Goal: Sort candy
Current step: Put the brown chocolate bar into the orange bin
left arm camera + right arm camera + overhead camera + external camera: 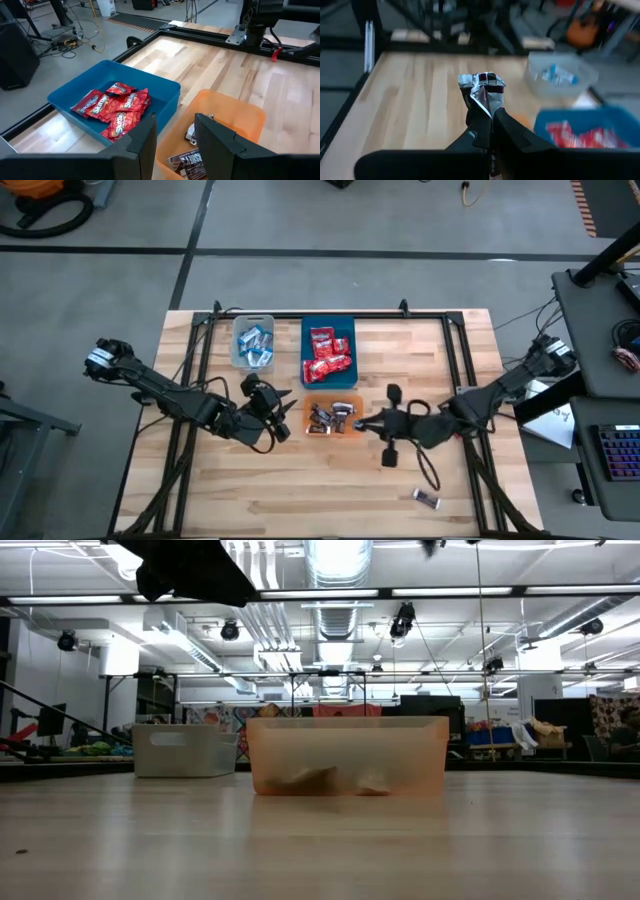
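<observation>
Right gripper (487, 117) pinched shut on a dark brown-silver wrapped candy (483, 89), held just right of the orange plastic bin (333, 416); light, crinkly, slippery, so pinch mid-wrapper; left gripper (175, 135) part open, empty, near the bin's left edge; another dark candy (427, 499) lies near-right on the wooden table (300, 490).

Bright overhead light, blurred right-wrist background

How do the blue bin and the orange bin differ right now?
The blue bin holds red-wrapped candies; the orange bin holds dark brown-silver candies. The blue bin is opaque and sits farther back; the orange bin is translucent and lies between the two arms. Both are rectangular and open-topped.
</observation>
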Robot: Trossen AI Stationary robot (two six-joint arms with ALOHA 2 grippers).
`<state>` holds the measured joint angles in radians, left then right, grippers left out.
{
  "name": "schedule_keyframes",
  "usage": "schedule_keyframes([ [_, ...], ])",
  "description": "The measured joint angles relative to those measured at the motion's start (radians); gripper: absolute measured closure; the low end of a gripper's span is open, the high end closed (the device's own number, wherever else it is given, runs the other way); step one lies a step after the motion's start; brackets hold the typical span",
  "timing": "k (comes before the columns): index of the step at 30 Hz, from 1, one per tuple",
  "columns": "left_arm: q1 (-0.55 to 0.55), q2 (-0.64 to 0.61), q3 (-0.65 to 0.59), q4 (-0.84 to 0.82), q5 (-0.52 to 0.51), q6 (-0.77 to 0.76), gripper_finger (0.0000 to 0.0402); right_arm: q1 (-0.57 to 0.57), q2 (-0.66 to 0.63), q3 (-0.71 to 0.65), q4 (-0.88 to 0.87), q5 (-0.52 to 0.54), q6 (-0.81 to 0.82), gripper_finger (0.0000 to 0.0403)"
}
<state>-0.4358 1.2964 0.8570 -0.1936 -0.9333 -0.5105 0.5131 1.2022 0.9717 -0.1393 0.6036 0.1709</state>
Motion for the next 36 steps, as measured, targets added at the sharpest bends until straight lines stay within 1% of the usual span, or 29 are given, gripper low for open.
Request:
schedule_keyframes([
  [4,0.0,0.0,0.0,0.0,0.0,-0.015,0.0285,-0.064,0.035,-0.056,0.226,0.002,-0.109,0.0394],
  [6,0.0,0.002,0.0,0.0,0.0,-0.036,0.0285,-0.102,0.062,-0.084,0.309,0.002,-0.102,0.0394],
  [9,0.0,0.018,0.0,0.002,0.0,-0.081,0.0285,-0.155,0.122,-0.119,0.356,0.002,-0.05,0.0394],
  [16,-0.002,0.087,-0.001,0.004,0.001,-0.159,0.0285,-0.208,0.291,-0.148,0.354,0.001,0.064,0.0394],
  [19,-0.003,0.107,-0.001,0.01,0.001,-0.17,0.0285,-0.211,0.331,-0.136,0.353,0.0,0.065,0.0392],
  [21,-0.003,0.115,-0.001,0.011,0.001,-0.18,0.0285,-0.213,0.348,-0.123,0.355,-0.002,0.065,0.0383],
  [29,-0.014,0.116,-0.001,0.018,0.018,-0.208,0.0285,-0.229,0.368,-0.084,0.328,-0.001,0.054,0.0314],
  [33,-0.025,0.116,-0.001,0.021,0.019,-0.21,0.0285,-0.229,0.353,-0.054,0.251,-0.001,0.058,0.0297],
  [36,-0.031,0.116,-0.001,0.022,0.019,-0.211,0.0285,-0.228,0.339,-0.013,0.16,-0.001,0.085,0.0291],
])
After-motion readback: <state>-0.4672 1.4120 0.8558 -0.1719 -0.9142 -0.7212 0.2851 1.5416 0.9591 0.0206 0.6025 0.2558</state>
